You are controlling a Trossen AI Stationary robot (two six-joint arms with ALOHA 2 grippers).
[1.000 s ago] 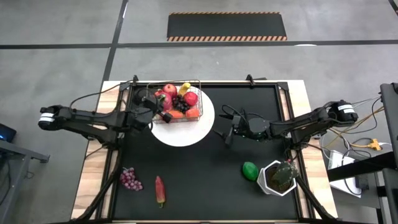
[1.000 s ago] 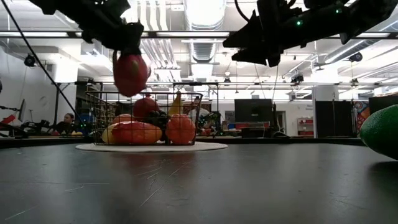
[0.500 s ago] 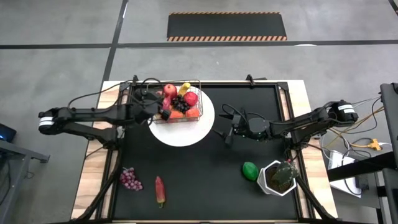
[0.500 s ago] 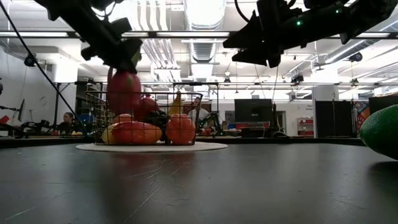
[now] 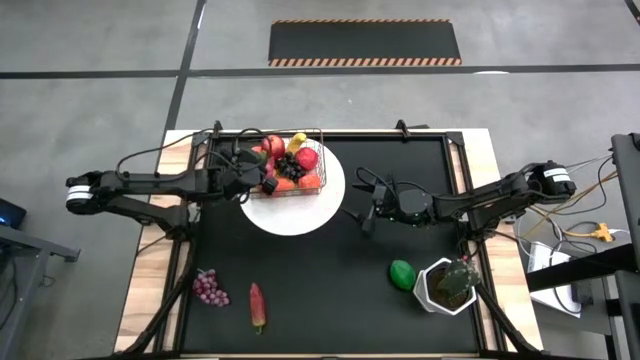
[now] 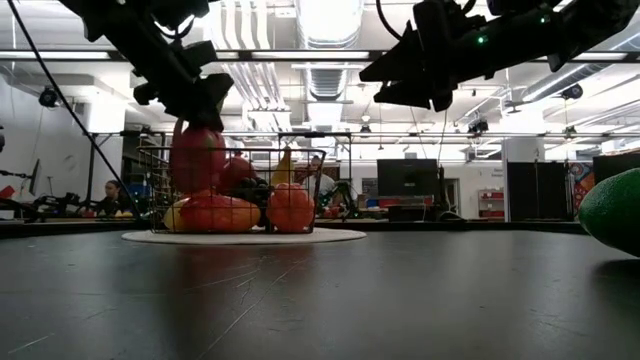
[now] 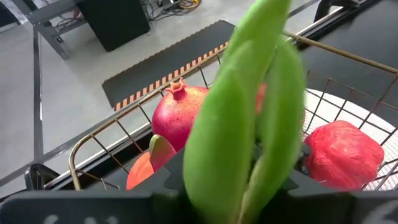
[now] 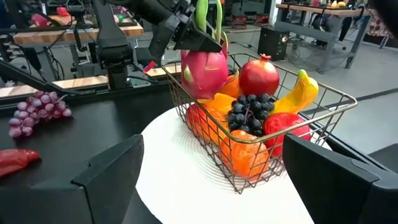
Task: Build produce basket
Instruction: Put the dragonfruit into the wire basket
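The wire basket (image 5: pixel 290 165) stands on a round white plate (image 5: pixel 300 215) and holds a banana (image 8: pixel 300 93), dark grapes (image 8: pixel 244 112), red and orange fruits. My left gripper (image 5: pixel 255 178) is over the basket's left end, shut on the pink dragon fruit (image 8: pixel 204 71), whose body is down inside the wire wall. Loose purple grapes (image 5: pixel 208 287), a red chilli (image 5: pixel 257 305) and a green lime (image 5: pixel 402 273) lie on the black mat. My right gripper (image 5: pixel 365 205) hovers open, to the right of the plate. My left gripper pinches the dragon fruit's green leaf tips (image 7: pixel 249 124) between its two fingers at the fruit's top end (image 8: pixel 208 22), coming slanting down from the table's left. The pink body (image 6: pixel 197 155) hangs upright below the fingers inside the basket. Whether it rests on the fruit beneath, I cannot tell.
A green plant in a white pot (image 5: pixel 448 285) stands at the mat's near right corner, beside the lime. Open mat lies between the plate and the near edge. People and benches show in the room beyond the table.
My left gripper, still shut on the dragon fruit, has moved down and slightly toward the far edge. The fruit hung clear above the basket's rim a second ago; now its body is lowered inside the basket's left end.
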